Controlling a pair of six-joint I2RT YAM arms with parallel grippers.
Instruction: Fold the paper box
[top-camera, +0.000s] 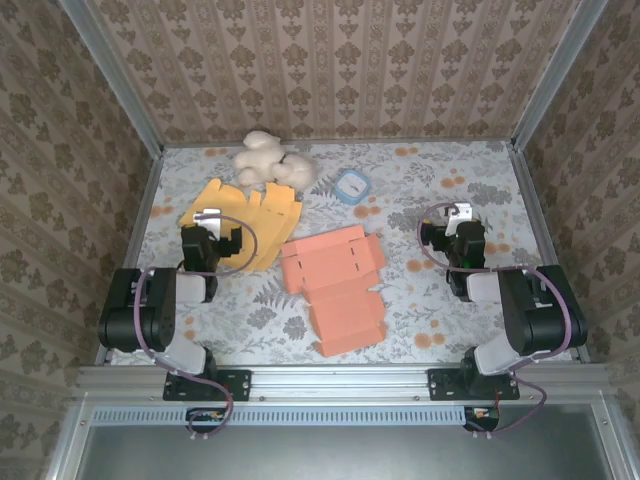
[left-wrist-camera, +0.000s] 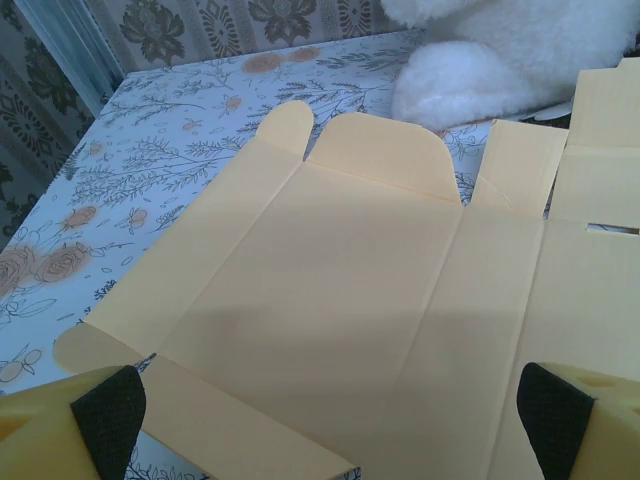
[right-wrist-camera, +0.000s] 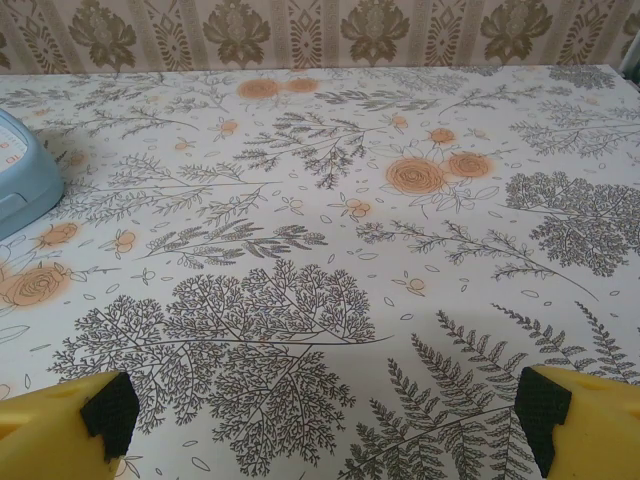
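Two flat boxes: the yellow box (top-camera: 245, 212) lies under the wide-open, empty left gripper (top-camera: 208, 228), the orange box (top-camera: 335, 285) at centre, well left of the wide-open, empty right gripper (top-camera: 455, 222); one plush (top-camera: 270, 160) sits far.

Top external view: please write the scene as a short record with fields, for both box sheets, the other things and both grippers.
yellow box sheet: flat, unfolded, far left of table
orange box sheet: lying open, centre
plush toy: white, behind yellow sheet
small blue object: far centre
left gripper: open, over yellow sheet
right gripper: open, over bare table
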